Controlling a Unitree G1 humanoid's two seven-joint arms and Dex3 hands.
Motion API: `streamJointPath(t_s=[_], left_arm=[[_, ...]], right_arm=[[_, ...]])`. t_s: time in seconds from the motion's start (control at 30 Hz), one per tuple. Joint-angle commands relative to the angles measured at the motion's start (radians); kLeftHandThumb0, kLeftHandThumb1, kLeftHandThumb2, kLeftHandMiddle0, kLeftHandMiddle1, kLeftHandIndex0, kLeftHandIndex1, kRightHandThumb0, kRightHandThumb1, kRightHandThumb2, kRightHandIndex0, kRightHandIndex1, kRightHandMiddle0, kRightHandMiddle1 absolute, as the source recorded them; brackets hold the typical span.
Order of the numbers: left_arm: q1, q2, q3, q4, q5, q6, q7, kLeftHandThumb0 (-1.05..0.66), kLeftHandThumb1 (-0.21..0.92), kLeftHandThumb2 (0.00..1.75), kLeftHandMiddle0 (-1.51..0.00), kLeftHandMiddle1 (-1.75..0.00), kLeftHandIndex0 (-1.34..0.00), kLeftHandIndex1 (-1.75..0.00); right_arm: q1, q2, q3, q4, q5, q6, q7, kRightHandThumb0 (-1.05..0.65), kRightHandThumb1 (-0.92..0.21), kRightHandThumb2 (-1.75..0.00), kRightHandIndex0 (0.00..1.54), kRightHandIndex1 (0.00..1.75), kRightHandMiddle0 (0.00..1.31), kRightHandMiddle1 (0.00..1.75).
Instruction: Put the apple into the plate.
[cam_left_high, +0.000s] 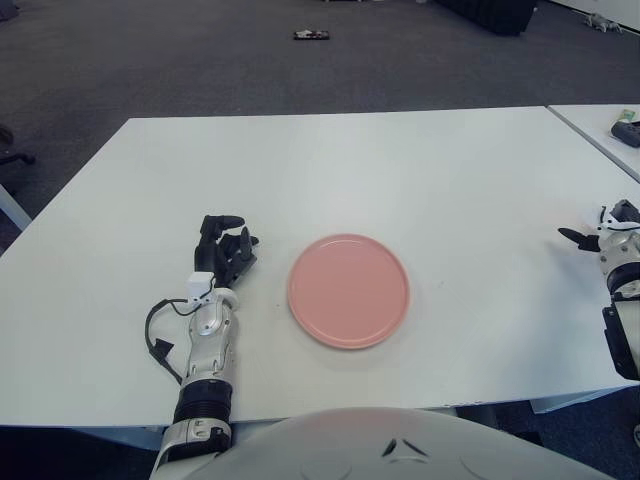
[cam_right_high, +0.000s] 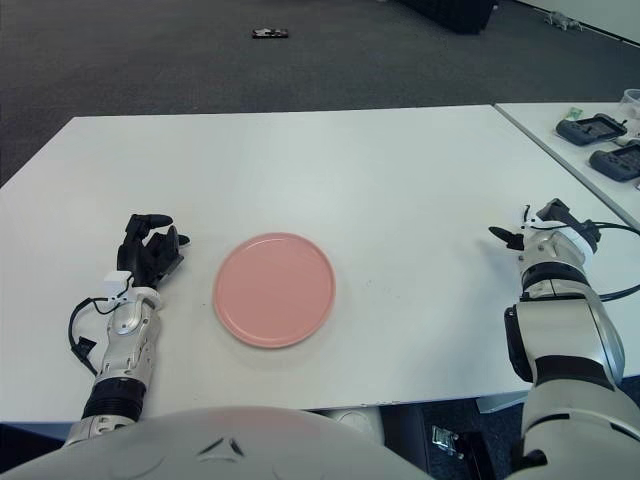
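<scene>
A round pink plate (cam_left_high: 348, 290) lies flat on the white table (cam_left_high: 400, 170), near the front edge, with nothing on it. No apple shows in either view. My left hand (cam_left_high: 225, 248) lies on the table just left of the plate, its dark fingers loosely bent and holding nothing. My right hand (cam_right_high: 540, 232) is at the table's right edge, well clear of the plate, with one dark finger sticking out to the left and nothing in it.
A second white table (cam_right_high: 590, 150) stands close at the right with dark controllers (cam_right_high: 590, 128) on it. Beyond the table is dark carpet with a small object (cam_left_high: 311, 35) lying on it.
</scene>
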Motion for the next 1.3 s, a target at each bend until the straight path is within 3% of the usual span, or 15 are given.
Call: streamJointPath(t_s=[0.0,0.2,0.27,0.3,0.33,0.37,0.4,0.5,0.57,0.73,1.1,1.27], left_arm=[[0.028,-0.001,0.007,0.028,-0.011,0.03,0.001,-0.38,0.72,0.81,-0.57,-1.47,-0.31,-1.75],[0.03,0.0,0.006,0.027,-0.01,0.015,-0.003,-0.38,0.69,0.84,-0.59,-1.49,-0.33,-1.75],[0.029,0.001,0.006,0.03,-0.01,0.007,-0.004,-0.38,0.69,0.85,-0.6,-1.49,-0.33,-1.75],[0.03,0.001,0.006,0.031,-0.009,0.005,-0.004,-0.38,0.69,0.85,-0.6,-1.49,-0.33,-1.75],[0.03,0.001,0.005,0.03,-0.008,0.004,-0.004,-0.38,0.69,0.85,-0.6,-1.49,-0.33,-1.75],[0.031,0.002,0.005,0.03,-0.008,0.004,-0.004,-0.38,0.69,0.85,-0.6,-1.49,-0.33,-1.75],[0.031,0.002,0.004,0.027,-0.008,0.006,-0.004,-0.38,0.69,0.85,-0.6,-1.49,-0.33,-1.75],[0.031,0.003,0.004,0.024,-0.01,0.009,-0.005,-0.38,0.69,0.85,-0.61,-1.49,-0.33,-1.75],[0.031,0.003,0.005,0.025,-0.013,0.005,-0.009,-0.38,0.71,0.83,-0.61,-1.48,-0.32,-1.75],[0.031,0.005,0.004,0.023,-0.012,0.005,-0.012,-0.38,0.72,0.81,-0.6,-1.48,-0.31,-1.75],[0.031,0.009,0.003,0.026,-0.004,0.001,-0.008,-0.37,0.73,0.8,-0.59,-1.48,-0.31,-1.75],[0.03,0.008,0.002,0.025,-0.005,-0.003,-0.008,-0.38,0.72,0.81,-0.59,-1.5,-0.31,-1.75]], right_arm=[[0.04,0.052,0.008,0.02,0.012,0.032,0.074,-0.89,-0.74,-0.56,0.0,0.0,0.0,0.0],[0.058,0.057,0.004,0.03,0.015,0.035,0.075,-0.86,-0.7,-0.61,0.0,0.19,0.0,0.16],[0.07,0.054,-0.006,0.04,0.021,0.02,0.072,-0.84,-0.66,-0.62,0.0,0.34,0.0,0.32],[0.061,0.064,-0.006,0.027,0.023,0.052,0.06,-0.84,-0.65,-0.62,0.0,0.37,0.0,0.35],[0.048,0.078,-0.007,0.007,0.026,0.101,0.039,-0.82,-0.61,-0.64,0.0,0.51,0.0,0.53],[0.039,0.088,-0.007,-0.009,0.027,0.138,0.024,-0.82,-0.61,-0.64,0.0,0.51,0.0,0.53],[0.045,0.086,-0.013,-0.003,0.03,0.134,0.01,-0.8,-0.52,-0.75,0.0,0.77,0.02,1.02],[0.066,0.078,-0.026,0.015,0.034,0.106,-0.005,-0.73,-0.42,-0.91,0.0,1.09,0.25,1.41],[0.045,0.091,-0.027,0.003,0.031,0.145,-0.025,-0.6,-0.41,-0.98,0.0,1.23,0.44,1.48],[0.036,0.101,-0.043,0.003,0.037,0.157,-0.07,-0.49,-0.38,-1.09,0.04,1.39,0.63,1.55],[0.039,0.115,-0.163,0.009,0.113,0.134,-0.19,-0.46,-0.37,-1.15,0.17,1.41,0.63,1.62],[0.028,0.118,-0.199,0.003,0.136,0.132,-0.222,-0.45,-0.38,-1.16,0.19,1.34,0.61,1.65]])
